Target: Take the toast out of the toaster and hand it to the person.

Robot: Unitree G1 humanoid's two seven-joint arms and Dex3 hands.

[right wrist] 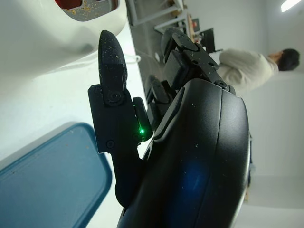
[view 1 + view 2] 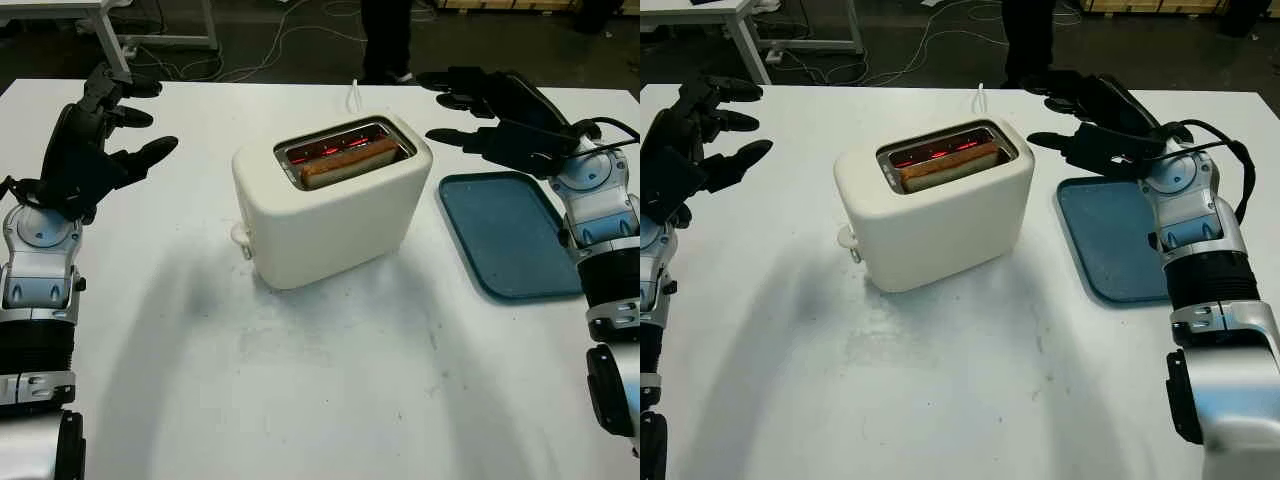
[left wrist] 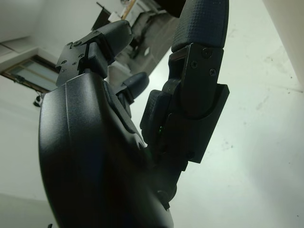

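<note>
On the white table (image 2: pixel 300 400), a cream toaster (image 2: pixel 330 205) is shown with the toast (image 2: pixel 350 162) seated in its glowing slot, not yet touched. The right robot hand (image 2: pixel 480 110), empty and released, is held above the blue tray (image 2: pixel 505 235) beside the toaster; the left robot hand (image 2: pixel 105 135), likewise empty, is held well apart. Both hands are judged to be holding still; next, a pinch on the toast's top edge would be required.

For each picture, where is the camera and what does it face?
Left eye view: on the head, facing down at the cream plastic toaster; both arms enter.
Right eye view: beside it, same scene, with the flat blue tray.
Left wrist view: behind the open left robot hand, above the white table.
Right wrist view: behind the open right robot hand; shares toaster and tray.
</note>
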